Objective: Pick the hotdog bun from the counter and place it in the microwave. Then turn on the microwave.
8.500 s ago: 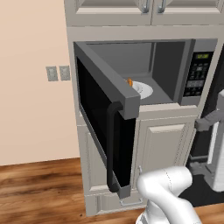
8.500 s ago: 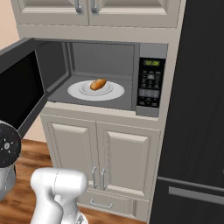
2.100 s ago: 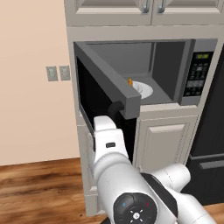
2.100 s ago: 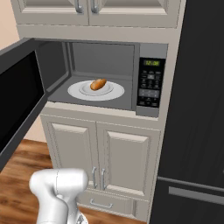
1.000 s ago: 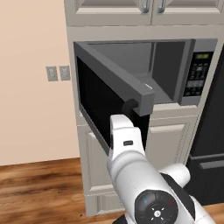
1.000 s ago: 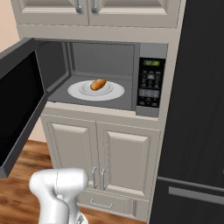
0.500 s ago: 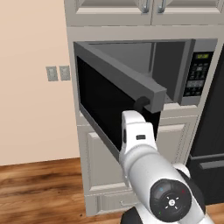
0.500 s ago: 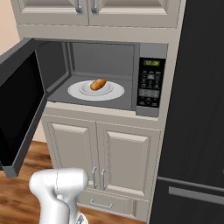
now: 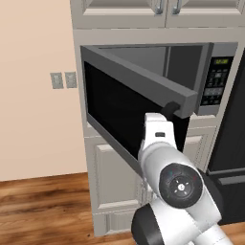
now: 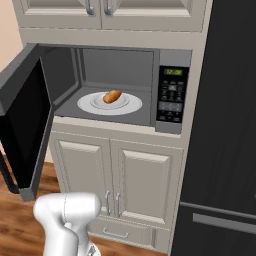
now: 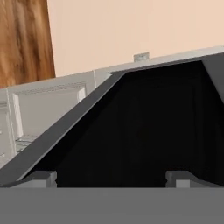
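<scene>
The tool (image 11: 111,177) is standing wide and empty, its tips facing the black glass of the microwave door (image 9: 119,117) just ahead. Beyond that half-swung door, the hotdog bun (image 10: 112,96) is lying on a white plate (image 10: 90,104) inside the microwave (image 10: 120,85), long axis running diagonally toward the back right. Pushing off-centre risks the tips sliding off the glass, leaving the door ajar.

Tan-orange bun (image 10: 112,96) on white plate (image 10: 95,106); grey microwave (image 10: 167,57), black glass door (image 9: 122,112).
</scene>
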You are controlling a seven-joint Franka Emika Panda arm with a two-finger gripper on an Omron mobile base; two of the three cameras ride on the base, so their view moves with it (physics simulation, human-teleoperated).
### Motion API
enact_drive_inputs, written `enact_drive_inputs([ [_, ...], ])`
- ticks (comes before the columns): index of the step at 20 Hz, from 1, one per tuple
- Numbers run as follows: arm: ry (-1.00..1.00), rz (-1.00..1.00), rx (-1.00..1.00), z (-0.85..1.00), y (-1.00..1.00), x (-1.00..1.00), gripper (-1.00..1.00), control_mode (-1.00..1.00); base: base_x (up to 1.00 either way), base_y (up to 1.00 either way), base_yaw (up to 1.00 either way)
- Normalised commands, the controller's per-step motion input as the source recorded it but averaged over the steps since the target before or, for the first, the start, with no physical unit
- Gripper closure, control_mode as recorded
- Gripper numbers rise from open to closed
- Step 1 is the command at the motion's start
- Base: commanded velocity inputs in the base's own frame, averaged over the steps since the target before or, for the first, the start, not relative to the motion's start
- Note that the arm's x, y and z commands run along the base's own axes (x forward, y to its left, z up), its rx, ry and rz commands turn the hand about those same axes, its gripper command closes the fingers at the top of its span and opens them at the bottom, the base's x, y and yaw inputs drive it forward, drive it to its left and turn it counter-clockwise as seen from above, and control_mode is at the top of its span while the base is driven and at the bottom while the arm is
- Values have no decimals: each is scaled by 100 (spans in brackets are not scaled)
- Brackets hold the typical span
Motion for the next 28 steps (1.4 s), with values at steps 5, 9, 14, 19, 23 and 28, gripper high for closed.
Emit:
enact_drive_inputs([
  [5,4,-17,0,1,-37,22,-100,-100,0,0,0],
  [9,4,-16,0,0,-37,26,-100,-100,0,0,0],
  [14,4,-17,1,0,-38,28,-100,-100,0,0,0],
  [19,1,-14,1,0,-36,31,-100,-100,0,0,0],
  [23,0,-7,0,0,-33,32,-100,-100,0,0,0],
  [28,0,-6,0,0,-35,33,-100,-100,0,0,0],
])
